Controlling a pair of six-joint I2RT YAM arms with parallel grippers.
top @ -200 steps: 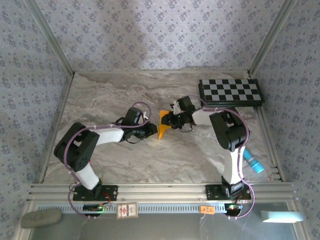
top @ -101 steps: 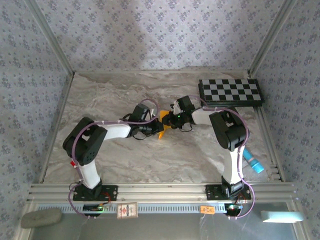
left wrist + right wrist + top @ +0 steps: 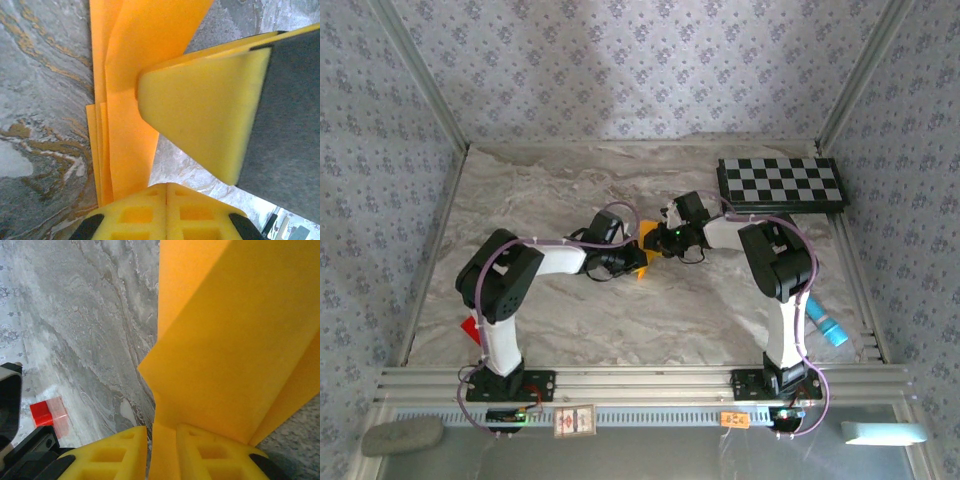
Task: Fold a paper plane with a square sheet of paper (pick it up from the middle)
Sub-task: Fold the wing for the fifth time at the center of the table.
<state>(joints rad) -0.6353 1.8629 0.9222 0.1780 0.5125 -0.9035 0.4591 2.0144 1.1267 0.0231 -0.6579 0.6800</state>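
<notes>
Overhead, paper: the sheet of paper (image 3: 647, 231), already folded narrow, lies mid-table (image 3: 540, 200) between both arms, well apart from the checkerboard (image 3: 780, 182).
Overhead, grippers: the left gripper (image 3: 628, 258) and right gripper (image 3: 660, 240) meet at the sheet from opposite sides. How far their jaws are open is too small to tell from up here.
Overhead, risk: with the heads this crowded, a sideways move by either arm could knock the other.
Overhead, extra: gives the whole layout, including a small red piece (image 3: 470, 328) beside the left arm.
Left wrist, jaws: the left gripper (image 3: 166, 187) has its fingers pressed together with no gap. The sheet (image 3: 135, 60) runs under one finger, and I cannot tell whether any layer is pinched.
Left wrist, risk: dragging these fingers could probably skew the stacked layers.
Left wrist, extra: the layered fold edges, too fine to resolve overhead, and the right gripper's foam pad (image 3: 200, 110) just beside them.
Right wrist, jaws: the right gripper (image 3: 162, 432) is part open at a flap of the sheet (image 3: 235, 340), which shows between its fingers.
Right wrist, risk: pulling while the left gripper bears down may tear the thin paper or open the crease.
Right wrist, extra: the flap folded over on the sheet, which looks flat from above.
</notes>
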